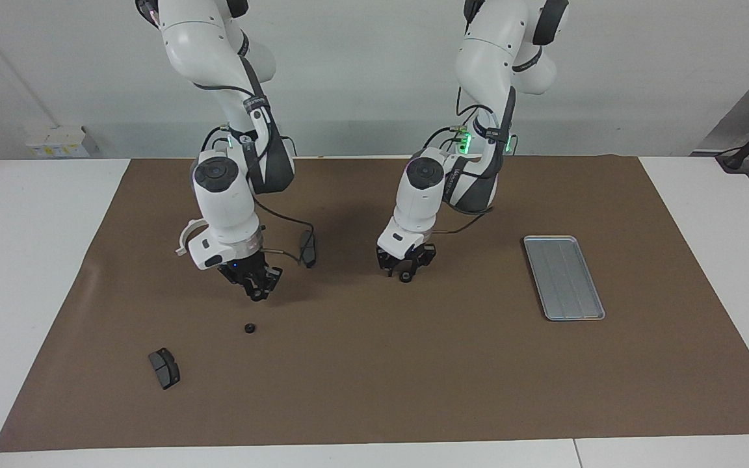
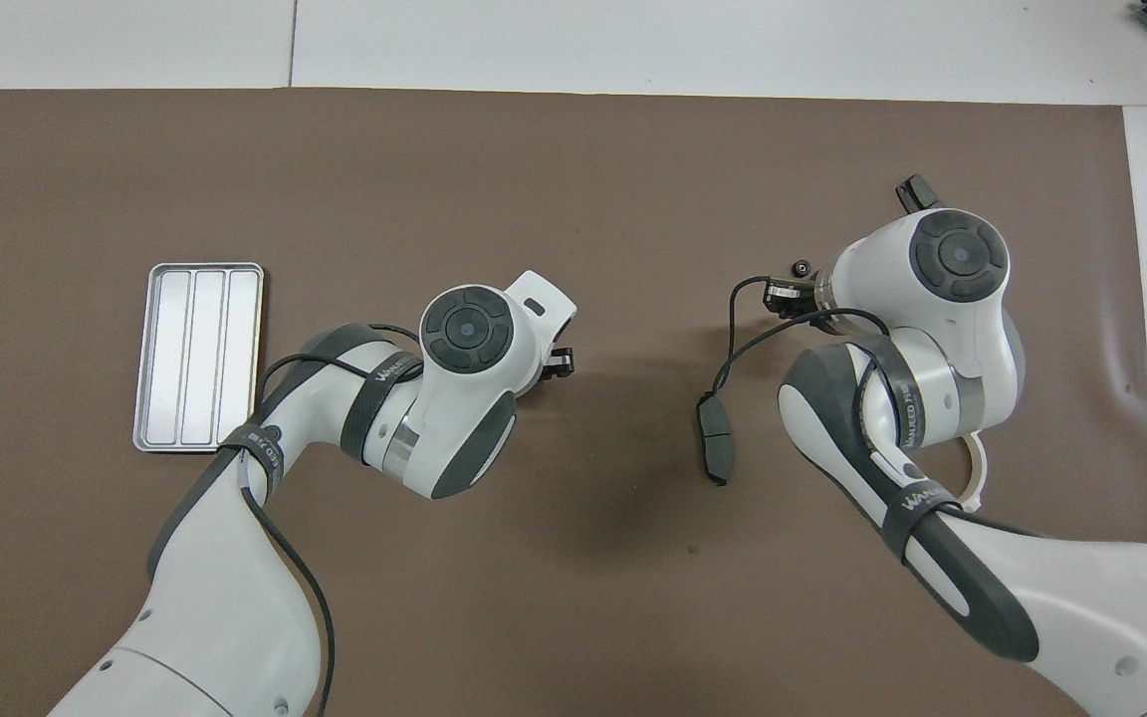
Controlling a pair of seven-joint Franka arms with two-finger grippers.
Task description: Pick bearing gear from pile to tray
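Note:
The pile lies scattered at the right arm's end of the mat. It has a small black gear (image 1: 250, 328) (image 2: 802, 267), a dark brake-pad piece (image 1: 164, 368) farther out, and another pad (image 1: 308, 249) (image 2: 716, 443) nearer the robots. A white curved bracket (image 1: 186, 237) (image 2: 977, 478) is half hidden by the right arm. My right gripper (image 1: 256, 289) hangs low over the mat close to the loose gear. My left gripper (image 1: 406, 272) hangs low over the middle of the mat, partly open. The silver tray (image 1: 563, 277) (image 2: 197, 357) lies at the left arm's end.
A brown mat (image 1: 374, 377) covers the white table. A cable loops from the right wrist down beside the nearer brake pad. The far brake pad shows in the overhead view (image 2: 917, 189) only as a corner past the right arm.

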